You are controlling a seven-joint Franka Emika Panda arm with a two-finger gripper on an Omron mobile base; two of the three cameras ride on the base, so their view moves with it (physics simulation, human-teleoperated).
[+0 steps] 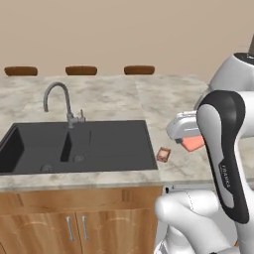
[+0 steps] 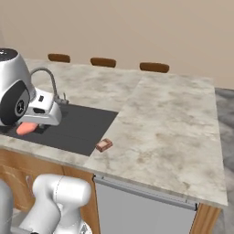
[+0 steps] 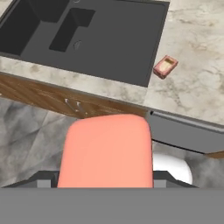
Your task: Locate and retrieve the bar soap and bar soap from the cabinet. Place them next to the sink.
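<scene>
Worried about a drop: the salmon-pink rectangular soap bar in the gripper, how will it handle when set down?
The salmon-pink rectangular soap bar looks rigid with rounded edges, so probably slippery in the gripper. Flat-faced, it likely won't roll on the marble counter.

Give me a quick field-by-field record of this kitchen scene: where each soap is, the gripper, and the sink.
salmon-pink bar soap: held in the gripper, in the air in front of the counter
maroon-brown bar soap: lying flat on the marble counter, just right of the sink, paler face up
sink: dark double basin, gooseneck faucet behind it
task progress: one bar placed beside the sink, the other not yet set down
</scene>
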